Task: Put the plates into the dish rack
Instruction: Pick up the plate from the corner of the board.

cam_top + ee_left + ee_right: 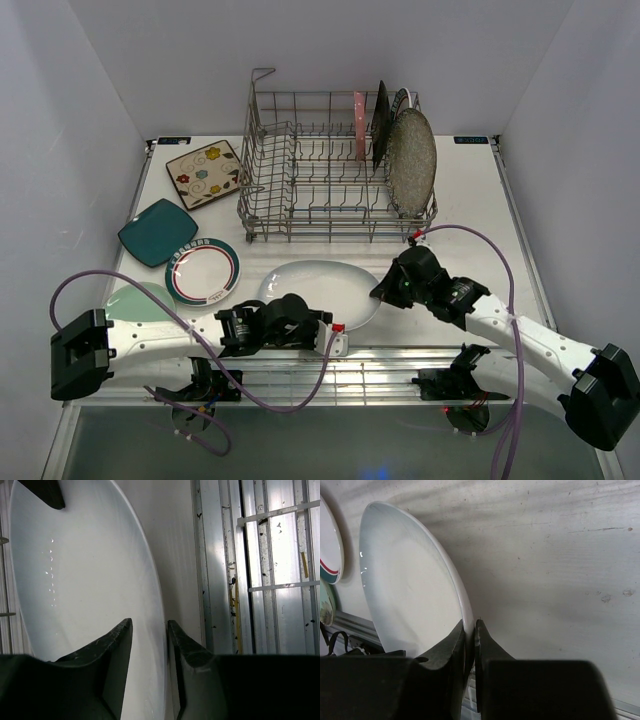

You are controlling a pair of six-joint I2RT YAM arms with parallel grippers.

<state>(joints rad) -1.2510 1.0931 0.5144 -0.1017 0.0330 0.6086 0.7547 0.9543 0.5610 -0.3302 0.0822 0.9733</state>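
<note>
White oval plate (320, 285) is held up above table (480, 200) near its front edge, in front of dish rack (265, 185). Right gripper (471, 626) is clamped on the plate's right rim. Left gripper (149, 626) straddles the near rim, jaws parted, not pinching.

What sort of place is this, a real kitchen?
Likely a lab robot cell, not a kitchen: plain white walls enclose a white tabletop, aluminium rails edge it, and the dish rack sits on it.
</note>
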